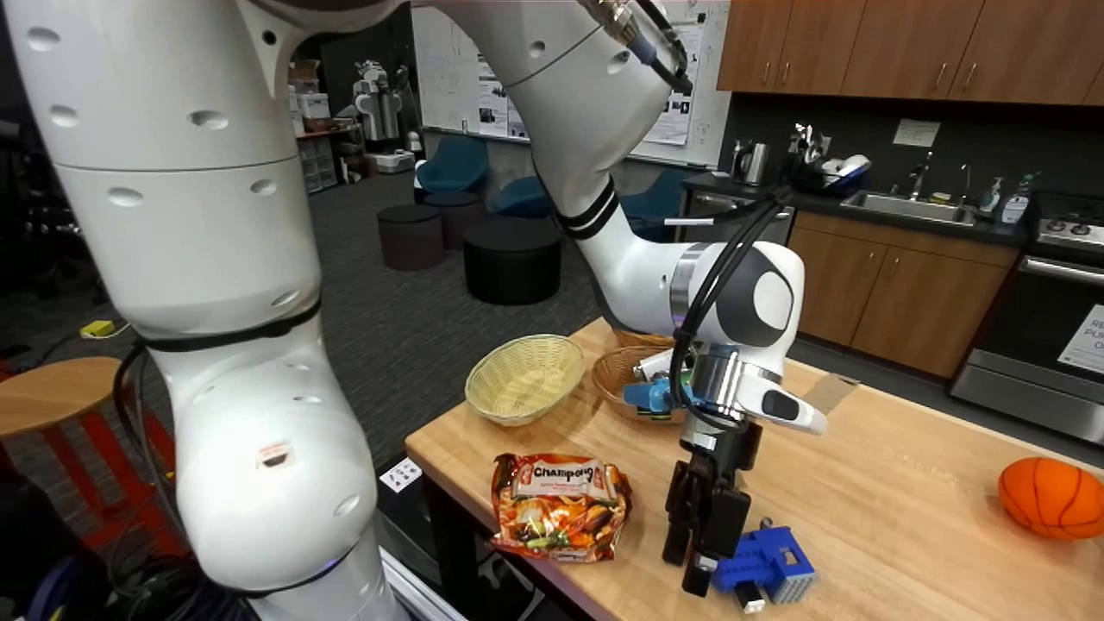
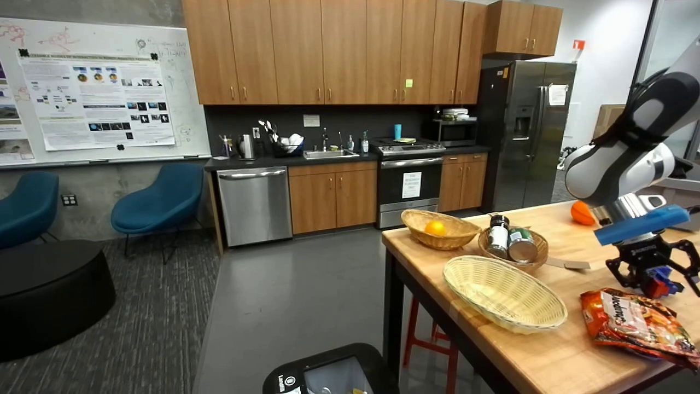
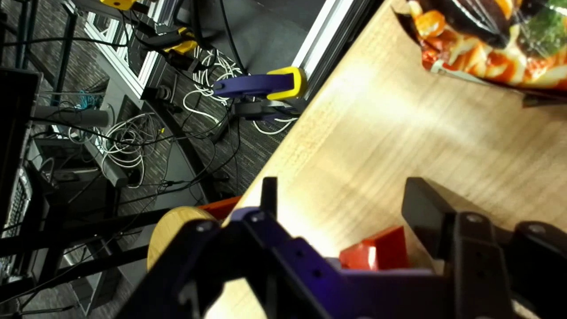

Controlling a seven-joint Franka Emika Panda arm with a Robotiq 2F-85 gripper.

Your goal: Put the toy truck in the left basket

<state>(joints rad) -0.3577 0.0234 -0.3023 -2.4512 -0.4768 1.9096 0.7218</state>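
Near the snack bag (image 1: 561, 509), end effector (image 3: 345, 206) spread around ungripped toy truck (image 1: 759, 556), orange ball (image 1: 1052, 498) well apart.

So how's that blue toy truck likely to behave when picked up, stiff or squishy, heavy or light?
The toy truck should feel stiff, since its edges look crisp. It's probably light for its size, as it looks like plastic. Its blocky, uneven outline might make it tilt if gripped off-centre.
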